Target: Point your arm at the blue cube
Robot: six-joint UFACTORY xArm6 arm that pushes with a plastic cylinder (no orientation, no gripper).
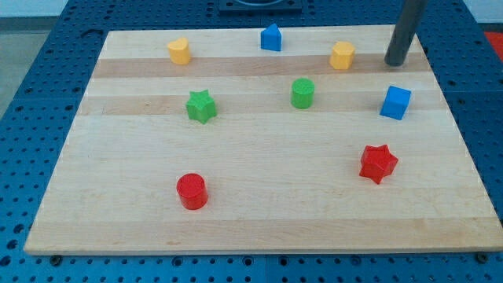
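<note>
The blue cube (395, 103) sits on the wooden board (259, 204) at the view's right, in the upper half. My tip (394, 62) is the lower end of a dark rod that comes down from the view's top right. It rests on the board just above the blue cube, with a small gap between them. It touches no block.
A yellow block (342, 56) lies left of my tip. A blue house-shaped block (271, 38) and a yellow block (179, 50) lie along the top. A green cylinder (302, 93), green star (201, 106), red star (378, 163) and red cylinder (192, 191) lie lower.
</note>
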